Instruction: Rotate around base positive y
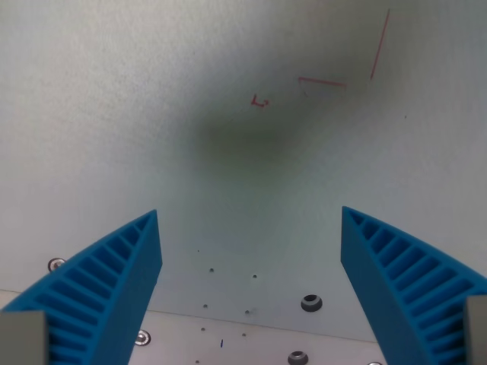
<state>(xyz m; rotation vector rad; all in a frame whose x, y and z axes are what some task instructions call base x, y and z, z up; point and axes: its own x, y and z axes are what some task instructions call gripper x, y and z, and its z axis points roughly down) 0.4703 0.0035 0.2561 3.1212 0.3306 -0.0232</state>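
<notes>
Open pincer (249, 228), red marks (261, 101), writing unreadable

The fingers (114, 281) are showing as matt blue plastic, ribbed along their inner faces. The table (114, 114) is looking like smooth, pale, matt sheet, faintly speckled. The screws (311, 303) near the front edge are gleaming like bare metal.

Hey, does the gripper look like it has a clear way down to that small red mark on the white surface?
Probably yes. The gripper is open and empty, and nothing lies between its blue fingers and the small red mark on the white surface. Only a shadow falls nearby.
</notes>
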